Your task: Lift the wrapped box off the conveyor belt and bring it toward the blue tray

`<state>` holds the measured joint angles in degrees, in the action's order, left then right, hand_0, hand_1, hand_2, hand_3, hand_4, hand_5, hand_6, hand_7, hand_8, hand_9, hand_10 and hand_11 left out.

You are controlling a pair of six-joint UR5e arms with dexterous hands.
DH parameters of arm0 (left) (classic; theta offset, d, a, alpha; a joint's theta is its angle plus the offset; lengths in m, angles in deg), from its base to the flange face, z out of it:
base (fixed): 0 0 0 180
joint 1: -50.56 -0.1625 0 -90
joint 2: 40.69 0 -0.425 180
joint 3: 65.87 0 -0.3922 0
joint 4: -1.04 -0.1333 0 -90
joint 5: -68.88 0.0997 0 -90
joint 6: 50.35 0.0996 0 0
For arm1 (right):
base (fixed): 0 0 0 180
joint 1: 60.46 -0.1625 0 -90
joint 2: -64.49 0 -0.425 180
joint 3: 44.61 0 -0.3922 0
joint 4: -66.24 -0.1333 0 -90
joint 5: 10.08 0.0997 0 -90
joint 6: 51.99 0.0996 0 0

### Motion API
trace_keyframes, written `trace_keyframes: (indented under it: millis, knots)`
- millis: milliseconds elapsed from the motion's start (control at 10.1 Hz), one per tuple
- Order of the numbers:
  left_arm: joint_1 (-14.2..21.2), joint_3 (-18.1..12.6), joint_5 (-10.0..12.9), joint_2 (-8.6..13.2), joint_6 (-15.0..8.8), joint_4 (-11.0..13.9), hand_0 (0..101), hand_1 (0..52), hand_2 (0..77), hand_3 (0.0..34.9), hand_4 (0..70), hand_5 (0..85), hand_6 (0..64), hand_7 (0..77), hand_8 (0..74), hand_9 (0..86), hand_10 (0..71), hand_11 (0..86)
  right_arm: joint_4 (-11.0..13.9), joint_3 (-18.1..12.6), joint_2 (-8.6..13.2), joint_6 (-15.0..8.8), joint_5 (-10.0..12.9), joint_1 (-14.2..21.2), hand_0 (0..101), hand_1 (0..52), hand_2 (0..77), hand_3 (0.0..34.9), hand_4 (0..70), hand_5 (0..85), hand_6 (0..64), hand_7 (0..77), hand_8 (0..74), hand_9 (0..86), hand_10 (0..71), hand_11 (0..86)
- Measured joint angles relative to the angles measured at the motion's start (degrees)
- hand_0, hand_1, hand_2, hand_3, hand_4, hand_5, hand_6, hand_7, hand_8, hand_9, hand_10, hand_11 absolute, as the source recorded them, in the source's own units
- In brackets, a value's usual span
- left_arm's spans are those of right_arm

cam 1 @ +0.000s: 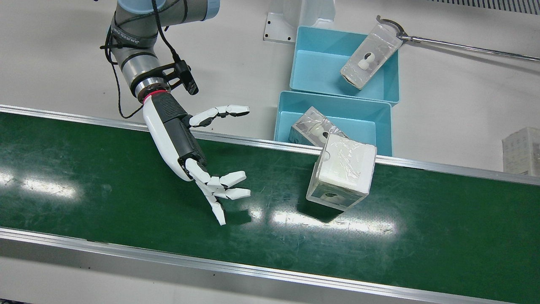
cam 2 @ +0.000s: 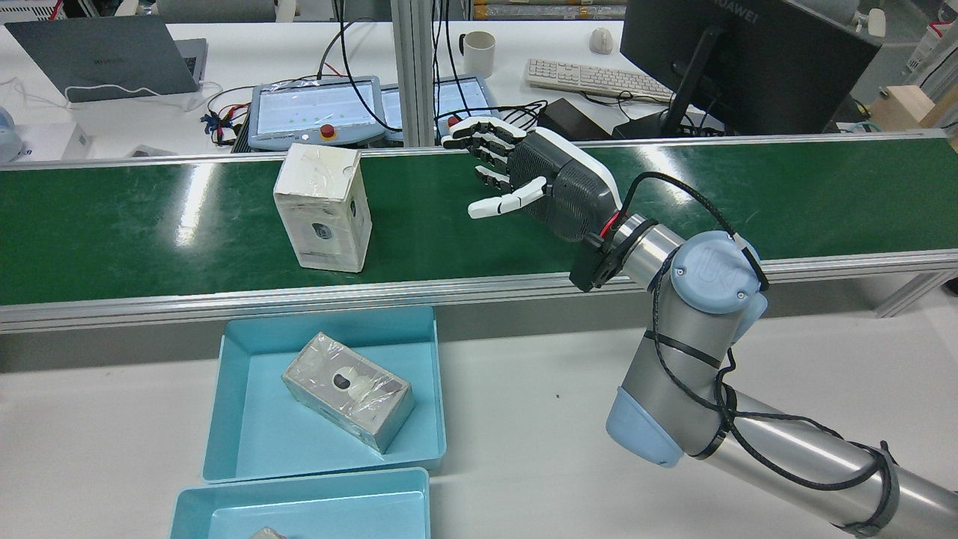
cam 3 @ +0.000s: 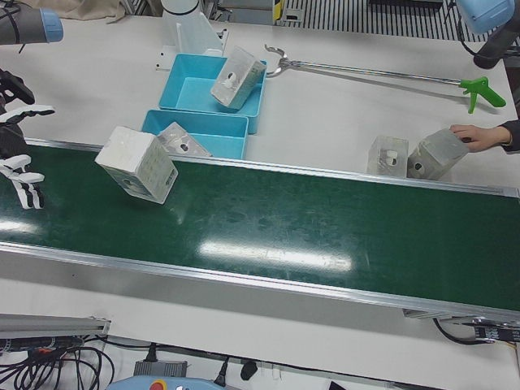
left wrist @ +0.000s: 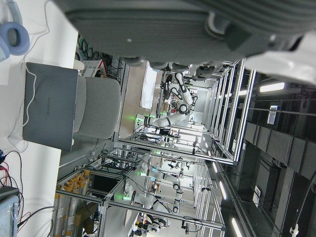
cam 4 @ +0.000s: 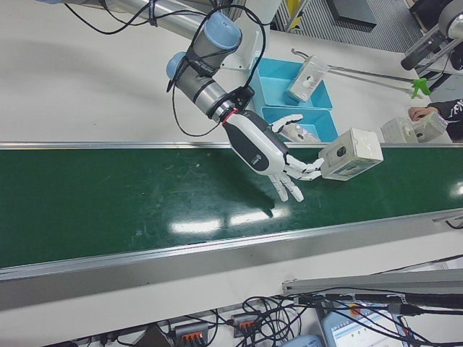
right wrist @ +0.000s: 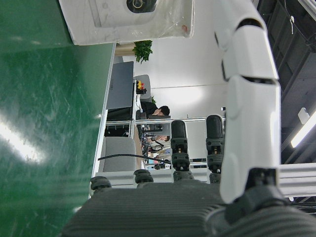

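Note:
The wrapped box (cam 1: 344,173) stands on the green conveyor belt (cam 1: 105,185), near the belt edge closest to the blue tray (cam 1: 333,101). It also shows in the rear view (cam 2: 323,206) and at the top of the right hand view (right wrist: 131,19). My right hand (cam 1: 190,143) is open above the belt, fingers spread and pointing at the box, with a clear gap between them (cam 2: 539,180). The blue tray holds another wrapped box (cam 2: 348,389). Of my left hand, only the dark palm (left wrist: 163,29), the fingertips and part of the white thumb show, in its own view.
A second blue tray (cam 1: 312,67) behind the first holds a wrapped box (cam 1: 371,57) with a long reach tool (cam 1: 464,46) lying beside it. A person's hand (cam 3: 475,134) rests by two more boxes (cam 3: 388,156) on the white table. Metal rails (cam 1: 253,143) border the belt.

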<state>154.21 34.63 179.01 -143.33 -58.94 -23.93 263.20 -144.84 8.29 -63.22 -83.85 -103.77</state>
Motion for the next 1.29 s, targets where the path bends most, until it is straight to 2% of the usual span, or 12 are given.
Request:
trace_keyframes:
  millis: [989,1088,1286]
  knots:
    - [0.0,0.0,0.0,0.0,0.0,0.0,0,0.0,0.5,0.0,0.0,1.1,0.0,0.0,0.0,0.0,0.5,0.0,-0.1,1.2,0.2,-1.0,0.3,0.7,49,15.3,18.5,21.1,11.5,34.4,4.4,25.1,0.0,4.9,0.0,1.1]
    - [0.0,0.0,0.0,0.0,0.0,0.0,0,0.0,0.5,0.0,0.0,1.1,0.0,0.0,0.0,0.0,0.5,0.0,0.0,1.2,0.3,-1.0,0.3,0.7,49,15.3,18.5,22.8,11.5,34.4,4.4,25.1,0.0,4.9,0.0,1.1]
    - [0.0,0.0,0.0,0.0,0.0,0.0,0,0.0,0.5,0.0,0.0,1.1,0.0,0.0,0.0,0.0,0.5,0.0,0.0,1.2,0.3,-1.0,0.2,0.7,49,15.3,18.5,22.9,11.5,34.4,4.4,25.1,0.0,4.9,0.0,1.1]
